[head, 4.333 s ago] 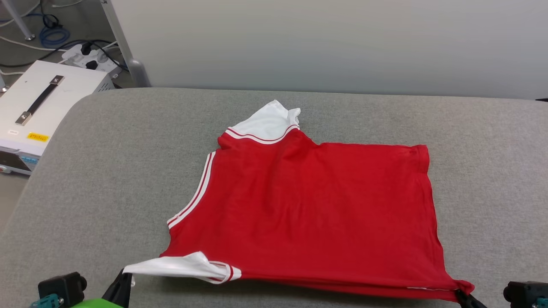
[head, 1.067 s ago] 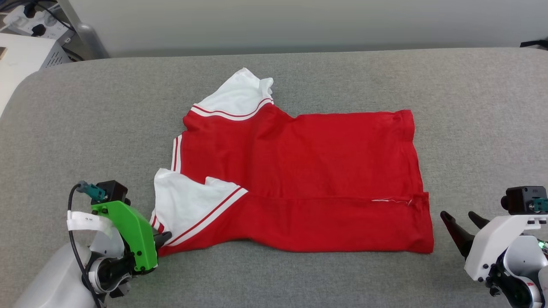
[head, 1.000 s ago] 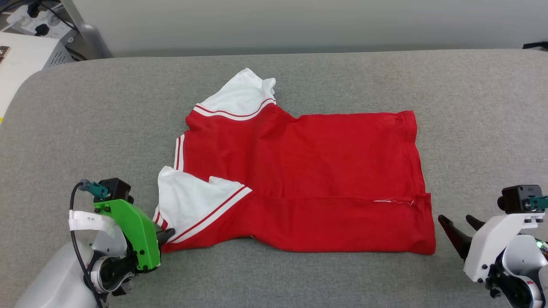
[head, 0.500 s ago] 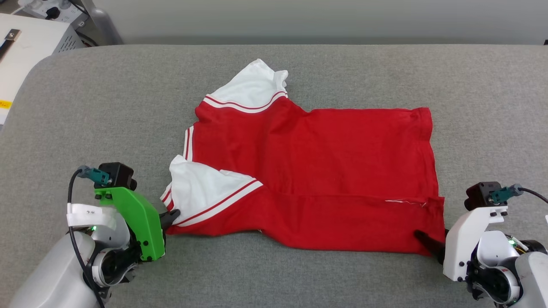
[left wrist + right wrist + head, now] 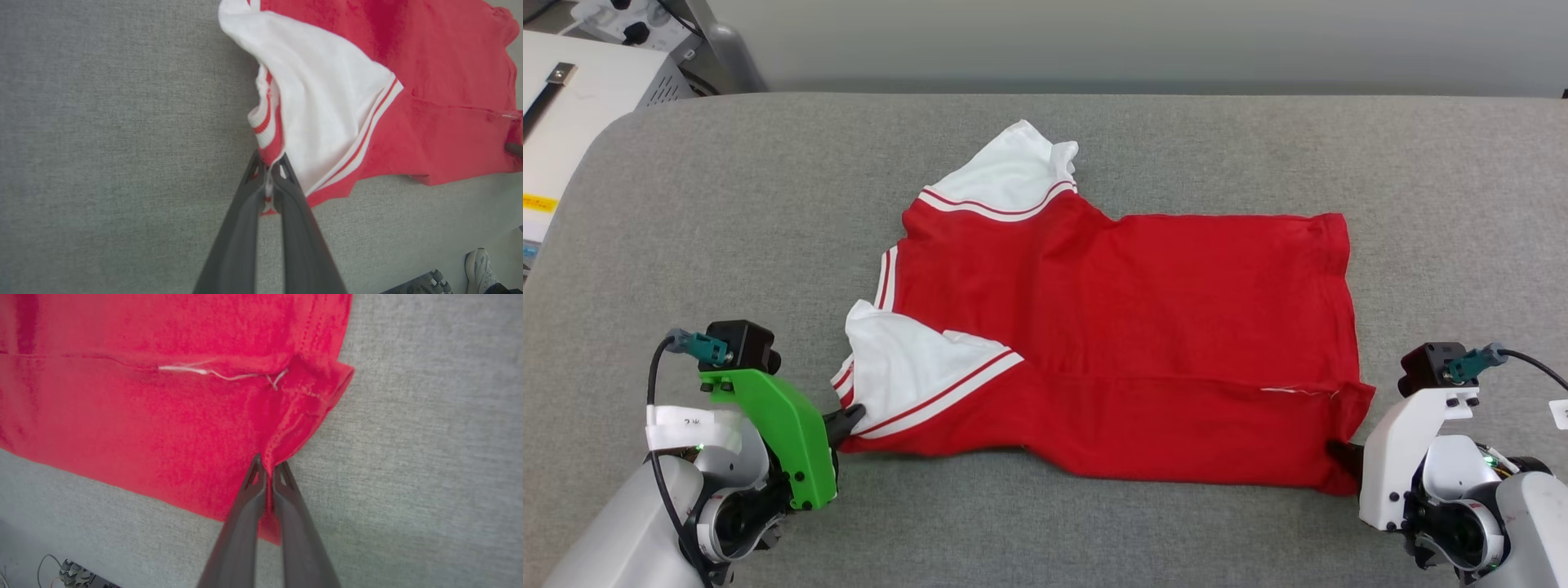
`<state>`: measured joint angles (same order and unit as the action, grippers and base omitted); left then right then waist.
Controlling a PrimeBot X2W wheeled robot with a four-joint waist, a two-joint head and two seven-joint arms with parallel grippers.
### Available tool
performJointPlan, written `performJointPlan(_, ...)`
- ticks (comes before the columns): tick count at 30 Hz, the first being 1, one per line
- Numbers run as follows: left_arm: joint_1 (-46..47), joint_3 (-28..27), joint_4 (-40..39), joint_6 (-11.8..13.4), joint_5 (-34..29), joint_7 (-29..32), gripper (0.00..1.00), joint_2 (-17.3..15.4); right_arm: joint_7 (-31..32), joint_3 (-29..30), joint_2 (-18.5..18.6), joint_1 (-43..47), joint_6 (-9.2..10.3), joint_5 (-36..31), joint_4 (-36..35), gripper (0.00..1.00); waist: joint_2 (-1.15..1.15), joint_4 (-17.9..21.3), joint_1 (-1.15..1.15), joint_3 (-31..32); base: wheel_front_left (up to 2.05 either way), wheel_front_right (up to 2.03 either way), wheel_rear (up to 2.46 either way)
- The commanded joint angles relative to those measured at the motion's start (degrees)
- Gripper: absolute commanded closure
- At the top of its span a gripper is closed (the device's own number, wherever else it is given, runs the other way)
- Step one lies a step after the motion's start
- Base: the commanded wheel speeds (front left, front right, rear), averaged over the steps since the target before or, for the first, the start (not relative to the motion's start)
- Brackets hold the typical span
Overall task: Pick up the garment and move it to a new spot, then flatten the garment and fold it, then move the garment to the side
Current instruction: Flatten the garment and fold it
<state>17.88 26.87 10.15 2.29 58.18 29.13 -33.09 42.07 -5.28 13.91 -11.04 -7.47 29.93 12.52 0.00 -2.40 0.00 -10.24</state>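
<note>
Folding stage, both near corners gripped.

Item: garment (image 5: 1127, 327), a red jersey. It lies mid-frame in the head view on the grey padded surface (image 5: 727, 204), mostly flat. A strip along its lower edge is doubled over onto the body. The white sleeves lie at lower left and at the upper shoulder.

Left gripper (image 5: 268, 163): closed, pinching the striped trim at the garment's lower-left corner, at the centre of the left wrist view.

Right gripper (image 5: 268, 463): closed, pinching the red hem at the lower-right corner, at the centre of the right wrist view. A loose white thread (image 5: 220, 373) lies just above the pinch.

Step in hand, as judged: fold under way, with the near edge secured at both ends. The move to the side is not yet done.

Next move, as judged: set both corners down on the surface and release them. The edge should be kept taut so the cloth lies flat without bunching.

Risk: such thin pinches may slip.

Also noted: white equipment case (image 5: 572, 106), upper left.
</note>
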Motion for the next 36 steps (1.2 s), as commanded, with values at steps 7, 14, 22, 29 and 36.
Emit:
performJointPlan(7,-4.2,-0.7,-3.4,0.8,0.2,0.0,1.00,-2.0,0.0,1.3,1.1,4.6,-0.02,0.3,-5.0,1.00,0.00,-0.5,0.00,4.6,0.00,0.00,0.00)
performJointPlan(14,-9.9,-2.1,-9.5,3.7,1.3,0.7,1.00,-5.3,1.6,3.0,1.2,11.4,-0.02,0.9,-11.2,1.00,0.00,-0.2,0.00,7.4,0.00,0.00,0.00)
performJointPlan(22,-17.4,-3.9,-15.7,7.7,3.7,1.4,1.00,-7.7,4.1,6.3,-1.0,20.6,-0.02,0.3,-18.0,1.00,0.00,0.2,0.00,8.8,0.00,0.00,0.00)
performJointPlan(29,-20.6,-2.7,-14.1,7.8,4.6,-0.3,1.00,-4.9,2.6,6.5,-2.9,22.6,-0.02,-1.5,-16.9,1.00,0.00,0.7,0.00,8.4,0.00,0.00,0.00)
performJointPlan(36,-16.9,-0.6,-6.1,5.3,3.4,-2.7,0.00,-0.5,-3.6,5.7,-3.8,20.5,-0.02,-1.8,-11.9,0.00,0.00,0.7,0.00,7.3,0.00,0.00,0.00)
